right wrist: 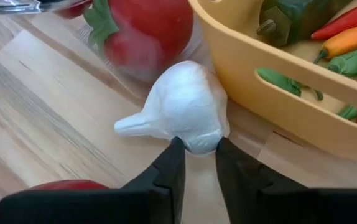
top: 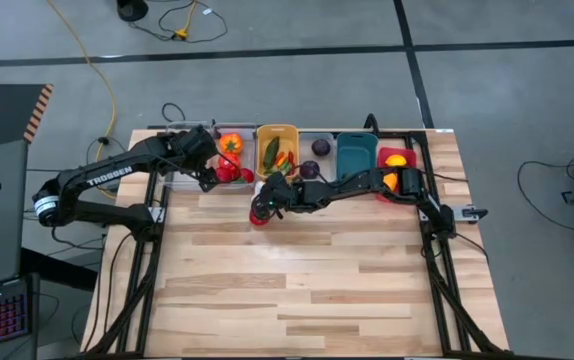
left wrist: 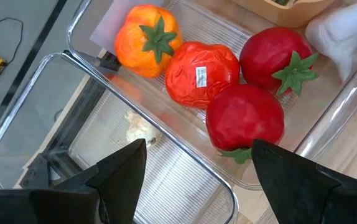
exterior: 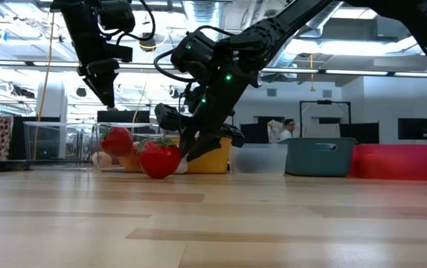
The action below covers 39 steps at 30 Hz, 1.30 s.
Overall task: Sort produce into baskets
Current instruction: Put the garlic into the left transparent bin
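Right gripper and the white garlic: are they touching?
Touching. The right wrist view shows the right gripper with both fingertips pressed against the base of the white garlic, which lies on the table beside the yellow basket.

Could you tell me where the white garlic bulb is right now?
In the right wrist view the garlic lies on the table, pinched at its edge by the right tool, beside the yellow basket and a clear basket's red tomato.

"TROSSEN" on left arm (top: pixel 107 178); tomato sticker (left wrist: pixel 201 76) unreadable.
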Tool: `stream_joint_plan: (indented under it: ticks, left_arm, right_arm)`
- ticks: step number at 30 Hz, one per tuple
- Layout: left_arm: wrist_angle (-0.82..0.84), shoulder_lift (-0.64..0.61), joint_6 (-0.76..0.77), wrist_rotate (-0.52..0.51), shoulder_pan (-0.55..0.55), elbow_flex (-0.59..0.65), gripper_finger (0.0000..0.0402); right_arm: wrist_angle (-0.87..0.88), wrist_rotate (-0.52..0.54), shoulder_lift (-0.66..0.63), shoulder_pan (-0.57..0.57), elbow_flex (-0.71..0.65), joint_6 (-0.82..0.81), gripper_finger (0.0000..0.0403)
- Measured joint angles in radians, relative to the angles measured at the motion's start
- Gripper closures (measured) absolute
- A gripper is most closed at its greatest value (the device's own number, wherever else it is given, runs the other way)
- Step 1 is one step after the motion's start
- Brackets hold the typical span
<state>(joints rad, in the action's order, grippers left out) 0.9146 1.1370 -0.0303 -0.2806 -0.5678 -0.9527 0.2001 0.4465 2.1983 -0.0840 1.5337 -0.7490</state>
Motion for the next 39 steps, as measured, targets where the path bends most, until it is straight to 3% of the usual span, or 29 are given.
stream_joint_plan:
  ticks: [20,39]
  left_arm:
    - [0.0,0.0,0.0,0.001,0.0,0.0,0.0123]
    - [0.003,-0.013,-0.011,0.002,0.0,0.0,0.0123]
  right_arm:
    - [0.002,-0.006,-0.001,0.018,0.0,0.024,0.0297]
    - [0.098,-0.004,-0.086,0.066,0.0,0.027,0.0297]
